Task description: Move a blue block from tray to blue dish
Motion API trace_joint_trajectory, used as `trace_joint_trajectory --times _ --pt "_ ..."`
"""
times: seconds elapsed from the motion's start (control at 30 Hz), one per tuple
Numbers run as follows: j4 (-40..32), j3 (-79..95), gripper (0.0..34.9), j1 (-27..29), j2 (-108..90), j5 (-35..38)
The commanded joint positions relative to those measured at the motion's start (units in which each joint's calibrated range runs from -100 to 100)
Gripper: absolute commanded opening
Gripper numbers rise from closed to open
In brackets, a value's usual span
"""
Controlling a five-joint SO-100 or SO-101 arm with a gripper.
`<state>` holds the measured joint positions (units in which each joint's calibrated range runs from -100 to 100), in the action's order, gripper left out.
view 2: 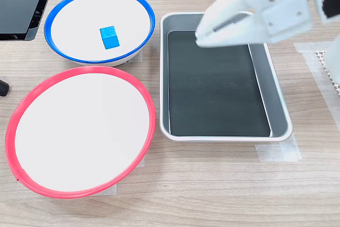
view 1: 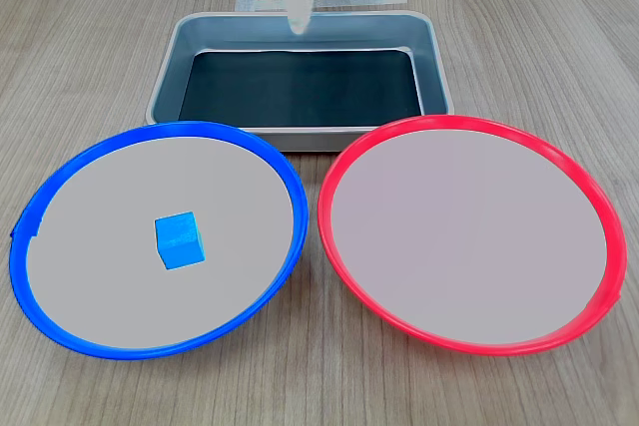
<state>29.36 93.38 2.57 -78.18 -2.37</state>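
— Status?
— Blue block (view 1: 180, 239) sits on the blue dish (view 2: 54, 47), free of me. The tray (view 2: 279, 107) looks empty, so the move seems done.
— Your jaws (view 2: 204, 36)?
— Above the tray, closed or nearly so, gripping nothing.

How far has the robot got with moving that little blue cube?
It looks done. The blue block lies on the pale centre of the blue dish, and the tray shows only its bare black bottom. The gripper hangs above the tray holding nothing; its jaws look nearly closed, though I can't tell for sure. The red-rimmed plate has nothing on it. No step seems left.
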Motion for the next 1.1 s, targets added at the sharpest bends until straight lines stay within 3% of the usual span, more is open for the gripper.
trace_joint_trajectory --times 0.0,0.07,0.2,0.23,0.27,0.33,1.07 --pt "13.85 6.62 0.2 0.02 -17.30 1.42" --pt "18.14 6.62 0.2 -0.92 -20.89 1.27" --pt "18.14 6.62 0.3 -1.01 -20.89 1.17" --pt "18.14 6.62 3.0 -0.73 -20.89 1.07" --pt "18.14 6.62 3.6 -0.64 -20.89 1.07" --pt "18.14 6.62 0.4 -0.73 -20.89 1.12" --pt "18.14 6.62 0.4 -0.92 -20.89 1.17"
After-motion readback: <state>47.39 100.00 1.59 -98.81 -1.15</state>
